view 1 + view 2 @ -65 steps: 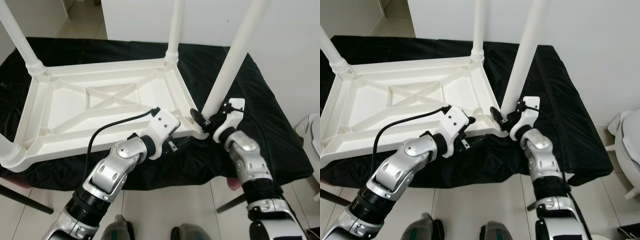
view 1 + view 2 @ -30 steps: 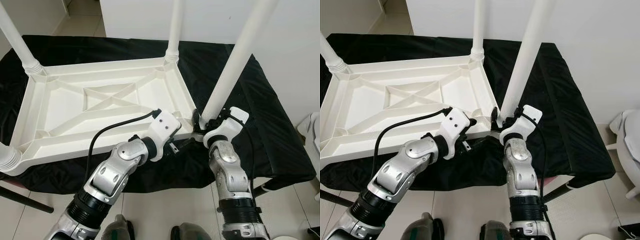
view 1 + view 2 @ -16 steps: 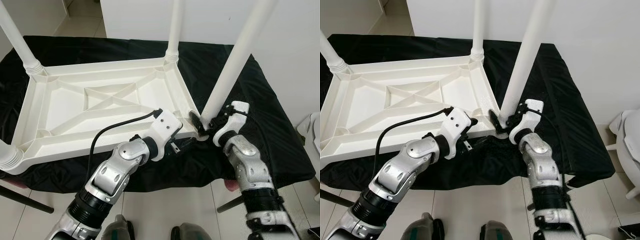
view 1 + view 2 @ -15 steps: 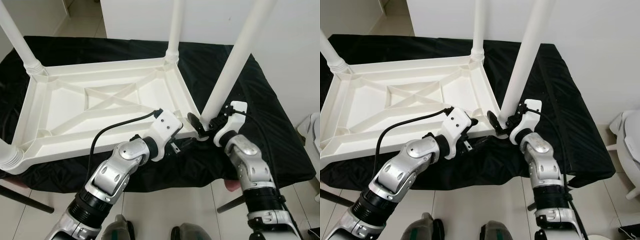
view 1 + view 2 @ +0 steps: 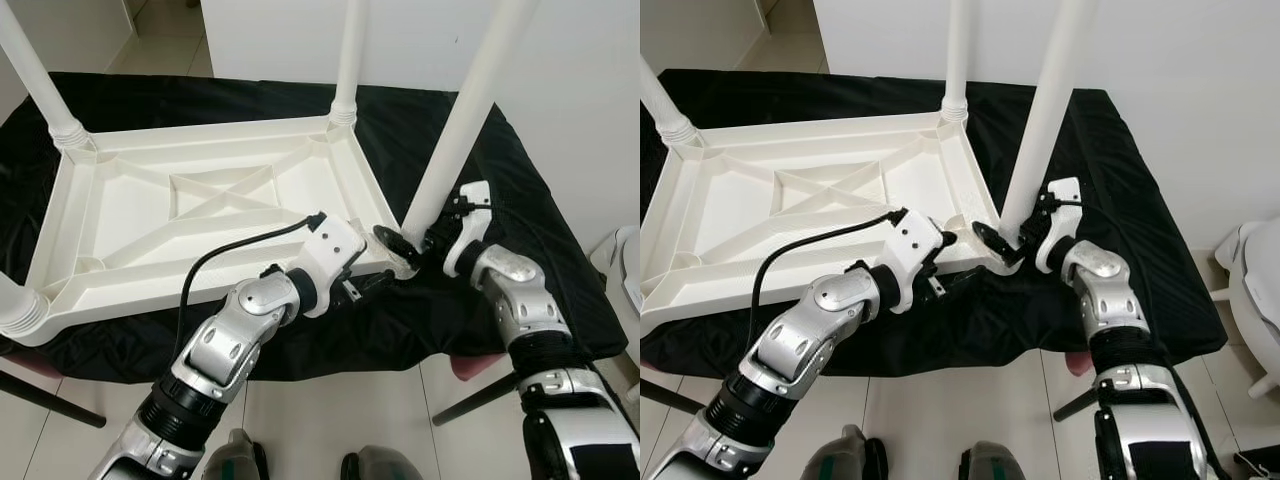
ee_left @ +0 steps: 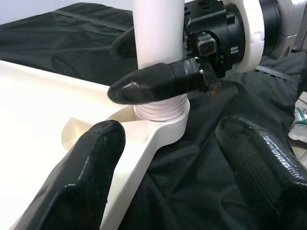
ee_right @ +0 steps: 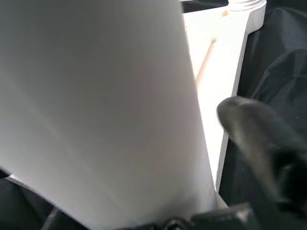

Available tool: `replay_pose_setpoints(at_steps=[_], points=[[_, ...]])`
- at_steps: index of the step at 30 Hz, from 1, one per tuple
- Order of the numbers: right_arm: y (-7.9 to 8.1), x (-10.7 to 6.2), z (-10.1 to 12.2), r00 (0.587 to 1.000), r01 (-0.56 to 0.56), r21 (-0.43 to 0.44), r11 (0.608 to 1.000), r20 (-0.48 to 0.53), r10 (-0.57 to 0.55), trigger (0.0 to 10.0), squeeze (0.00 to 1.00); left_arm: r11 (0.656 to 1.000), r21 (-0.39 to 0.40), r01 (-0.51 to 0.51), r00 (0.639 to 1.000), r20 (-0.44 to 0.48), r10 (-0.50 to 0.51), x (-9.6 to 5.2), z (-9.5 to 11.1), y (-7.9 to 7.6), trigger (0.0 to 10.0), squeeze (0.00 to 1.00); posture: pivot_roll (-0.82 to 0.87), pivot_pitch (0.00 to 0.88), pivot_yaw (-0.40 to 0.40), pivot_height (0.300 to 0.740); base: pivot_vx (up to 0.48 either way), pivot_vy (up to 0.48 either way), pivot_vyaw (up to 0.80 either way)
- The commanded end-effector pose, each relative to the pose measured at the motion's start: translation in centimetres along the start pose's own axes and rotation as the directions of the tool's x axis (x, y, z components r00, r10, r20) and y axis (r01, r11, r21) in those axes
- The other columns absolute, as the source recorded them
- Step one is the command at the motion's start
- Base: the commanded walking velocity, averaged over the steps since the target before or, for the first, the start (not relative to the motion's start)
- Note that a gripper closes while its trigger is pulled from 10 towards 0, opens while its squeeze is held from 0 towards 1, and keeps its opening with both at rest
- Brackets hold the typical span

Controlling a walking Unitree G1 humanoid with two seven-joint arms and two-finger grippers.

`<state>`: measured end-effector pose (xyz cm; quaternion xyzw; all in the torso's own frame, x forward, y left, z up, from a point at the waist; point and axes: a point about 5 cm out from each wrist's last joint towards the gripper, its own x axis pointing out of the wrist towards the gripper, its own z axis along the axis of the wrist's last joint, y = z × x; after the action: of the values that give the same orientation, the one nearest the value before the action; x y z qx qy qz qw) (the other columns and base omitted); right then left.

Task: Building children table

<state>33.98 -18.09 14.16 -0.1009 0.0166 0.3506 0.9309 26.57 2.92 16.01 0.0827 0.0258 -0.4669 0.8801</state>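
At the near right corner of the upturned tabletop, on the desk (image 5: 560, 290), which is draped in a black cloth (image 5: 500, 170), the right claw (image 5: 412, 243) is seen pinching the base of the fourth table leg (image 5: 455, 130), one finger (image 6: 158, 81) lying across the leg just above its threaded collar. Compared with half a second ago, the right forearm has swung outward to the robot's right while the grip on the leg has been kept; over the last two seconds the wrist has gone back and forth around the leg. This is judged to be a screwing motion, with the leg being turned into the corner socket (image 6: 158, 122) of the upturned white tabletop (image 5: 200, 210). The leg is tilted slightly and is probably not fully seated, so more turns are likely needed.

Just beside it, the left claw (image 5: 368, 283) is held at the near edge of the tabletop, its fingers (image 6: 86, 163) spread and closed on nothing; it has not shifted.

Farther off, three other legs are seen standing in their sockets: one at the near left corner (image 5: 20, 310), one at the far left (image 5: 40, 80), one at the far right (image 5: 348, 60). No containers are in view; the ribbed underside of the tabletop holds nothing.
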Motion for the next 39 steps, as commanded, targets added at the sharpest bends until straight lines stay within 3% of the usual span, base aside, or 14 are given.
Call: replay_pose_setpoints(at_steps=[1, 2, 14, 15, 16, 20, 23, 26, 32, 33, 34, 36, 38, 39], points=[[0.2, 0.2, -0.3, 0.999, -0.033, -0.005, 0.999, -0.013, 0.033, 2.1, 0.0, 1.0, -0.002, 0.022, 1.0, -0.007, -0.022, 0.0, -0.1, -0.1, 10.0, 0.0, -0.15, 0.011, -0.01, 0.74, 0.0, 0.0, 0.0], [0.3, 0.1, -0.6, 0.999, -0.043, 0.005, 0.999, -0.017, 0.043, 0.0, 0.0, 1.0, -0.002, 0.022, 1.0, -0.008, -0.022, 0.0, -0.2, -0.1, 10.0, 0.0, -0.15, 0.014, -0.009, 0.74, 0.0, 0.0, 0.0], [1.4, -0.8, -2.0, 0.998, -0.065, 0.057, 0.996, 0.002, 0.065, 0.0, 0.0, 0.999, -0.005, 0.036, 0.999, -0.013, -0.036, -0.1, -0.2, -0.3, 10.0, 0.0, -0.17, 0.028, 0.003, 0.74, 0.0, 0.0, 0.0], [1.8, -0.9, -1.9, 0.998, -0.062, 0.067, 0.996, 0.013, 0.061, 3.0, 0.0, 0.999, -0.006, 0.038, 0.999, -0.013, -0.038, -0.1, -0.3, -0.4, 10.0, 0.0, -0.17, 0.029, 0.004, 0.74, 0.0, 0.0, 0.0], [2.1, -1.0, -1.9, 0.998, -0.059, 0.073, 0.996, 0.021, 0.057, 10.0, 0.0, 0.999, -0.007, 0.04, 0.999, -0.013, -0.04, -0.1, -0.3, -0.4, 10.0, 0.0, -0.17, 0.029, 0.004, 0.74, 0.0, 0.0, 0.0], [2.2, -0.9, -1.8, 0.999, -0.04, 0.074, 0.996, 0.027, 0.038, 10.0, 0.0, 0.999, -0.007, 0.041, 0.999, -0.014, -0.041, -0.1, -0.3, -0.4, 10.0, 0.0, -0.17, 0.031, 0.006, 0.74, 0.0, 0.0, 0.0], [2.4, -0.7, -1.5, 0.997, 0.077, 0.076, 0.994, -0.001, -0.077, 10.0, 0.0, 0.999, -0.01, 0.046, 0.999, -0.016, -0.046, -0.2, -0.3, -0.5, 10.0, 0.0, -0.17, 0.036, 0.008, 0.74, 0.0, 0.0, 0.0], [2.7, -0.5, -1.0, 0.963, 0.269, 0.126, 0.955, -0.022, -0.268, 10.0, 0.0, 0.999, -0.012, 0.05, 0.999, -0.019, -0.05, -0.3, -0.4, -0.6, 10.0, 0.0, -0.17, 0.042, 0.01, 0.74, 0.0, 0.0, 0.0], [3.1, -0.4, -0.8, 0.932, 0.36, 0.162, 0.919, -0.022, -0.361, 10.0, 0.0, 0.999, -0.013, 0.053, 0.998, -0.021, -0.053, -0.3, -0.4, -0.7, 10.0, 0.0, -0.17, 0.043, 0.01, 0.74, 0.0, 0.0, 0.0], [3.4, -0.4, -0.7, 0.905, 0.423, 0.175, 0.889, -0.021, -0.426, 10.0, 0.0, 0.998, -0.015, 0.055, 0.998, -0.021, -0.055, -0.3, -0.4, -0.8, 10.0, 0.0, -0.17, 0.045, 0.013, 0.74, 0.0, 0.0, 0.0], [3.9, -0.2, -0.9, 0.842, 0.535, 0.193, 0.823, -0.042, -0.537, 10.0, 0.0, 0.998, -0.016, 0.061, 0.998, -0.021, -0.061, -0.2, -0.4, -0.8, 10.0, 0.0, -0.18, 0.047, 0.016, 0.74, 0.0, 0.0, 0.0], [3.9, -0.2, -0.9, 0.842, 0.535, 0.193, 0.823, -0.042, -0.537, 10.0, 0.0, 0.998, -0.016, 0.061, 0.998, -0.021, -0.061, -0.2, -0.4, -0.8, 10.0, 0.0, -0.18, 0.047, 0.016, 0.74, 0.0, 0.0, 0.0], [5.5, 0.2, -0.9, 0.737, 0.671, 0.213, 0.711, -0.085, -0.67, 10.0, 0.0, 0.998, -0.015, 0.067, 0.997, -0.021, -0.067, -0.2, -0.4, -0.9, 10.0, 0.0, -0.17, 0.044, 0.014, 0.74, 0.0, 0.0, 0.0], [5.5, 0.2, -0.9, 0.737, 0.671, 0.213, 0.711, -0.085, -0.67, 10.0, 0.0, 0.998, -0.015, 0.067, 0.997, -0.021, -0.067, -0.2, -0.4, -0.9, 10.0, 0.0, -0.17, 0.044, 0.014, 0.74, 0.0, 0.0, 0.0]])
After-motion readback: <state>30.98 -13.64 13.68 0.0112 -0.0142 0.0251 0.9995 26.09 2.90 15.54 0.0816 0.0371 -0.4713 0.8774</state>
